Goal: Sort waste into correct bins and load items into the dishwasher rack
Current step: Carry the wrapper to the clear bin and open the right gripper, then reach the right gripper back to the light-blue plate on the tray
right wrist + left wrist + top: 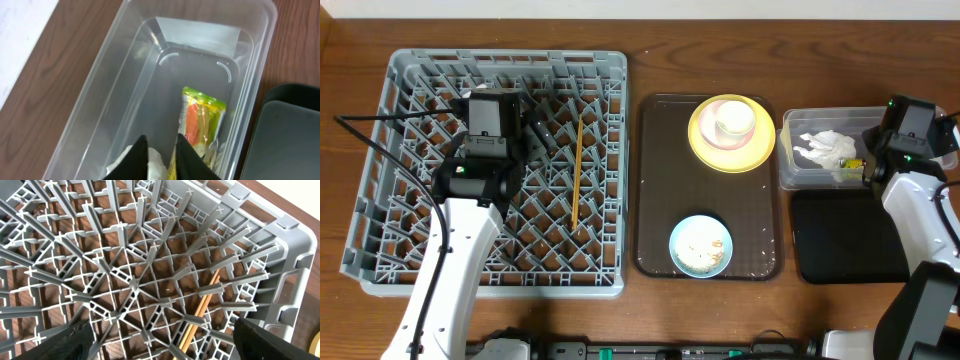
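The grey dishwasher rack (410,255) stands at the left, with the chopsticks (578,170) lying in it. My left gripper (533,128) hangs over the rack, open and empty; its wrist view shows the rack's pegs (135,280) and the chopsticks (200,311) between the spread fingers (160,345). The yellow plate (705,150) holds the pink bowl (712,126) with the white cup (735,120) in it. The light blue bowl (676,250) holds rice scraps (702,243). The clear tub (790,172) holds the napkin (825,148) and wrapper (202,120). My right gripper (161,142) is narrowly open above them.
The plate and the blue bowl sit on a dark brown serving tray (660,180) in the middle. The shallow black tray (845,240) lies in front of the clear tub and shows in the right wrist view (290,135). Bare wooden table surrounds everything.
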`<act>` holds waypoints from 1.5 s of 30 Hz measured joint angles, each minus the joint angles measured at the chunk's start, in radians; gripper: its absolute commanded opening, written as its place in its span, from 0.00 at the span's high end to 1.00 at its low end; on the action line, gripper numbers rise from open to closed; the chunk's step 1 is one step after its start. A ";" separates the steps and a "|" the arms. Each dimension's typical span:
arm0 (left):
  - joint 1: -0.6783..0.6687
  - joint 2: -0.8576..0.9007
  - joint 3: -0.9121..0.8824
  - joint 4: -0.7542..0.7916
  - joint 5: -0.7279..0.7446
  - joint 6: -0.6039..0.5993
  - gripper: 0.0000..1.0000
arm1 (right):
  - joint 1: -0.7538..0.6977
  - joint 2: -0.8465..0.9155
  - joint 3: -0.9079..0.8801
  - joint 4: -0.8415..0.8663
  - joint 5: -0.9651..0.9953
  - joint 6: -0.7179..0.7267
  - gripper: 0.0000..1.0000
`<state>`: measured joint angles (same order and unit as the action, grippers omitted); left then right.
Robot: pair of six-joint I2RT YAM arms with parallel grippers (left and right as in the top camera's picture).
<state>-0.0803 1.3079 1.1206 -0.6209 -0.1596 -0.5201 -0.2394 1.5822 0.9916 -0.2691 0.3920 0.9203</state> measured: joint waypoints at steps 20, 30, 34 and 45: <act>0.000 0.000 0.000 0.000 0.000 0.000 0.09 | 0.017 -0.089 0.014 -0.005 -0.372 -0.524 0.66; 0.000 0.000 0.000 0.000 0.000 0.000 0.09 | 0.256 -0.133 0.027 -0.122 -0.490 -0.592 0.74; 0.000 0.000 0.000 0.000 0.000 0.000 0.09 | 0.416 -0.133 0.027 -0.123 -0.491 -0.601 0.76; 0.000 0.000 0.000 0.000 0.000 0.000 0.09 | 0.882 -0.133 0.027 -0.220 -0.357 -0.655 0.84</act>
<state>-0.0803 1.3079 1.1206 -0.6209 -0.1596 -0.5201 0.6426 1.4490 1.0191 -0.4896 0.0353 0.2649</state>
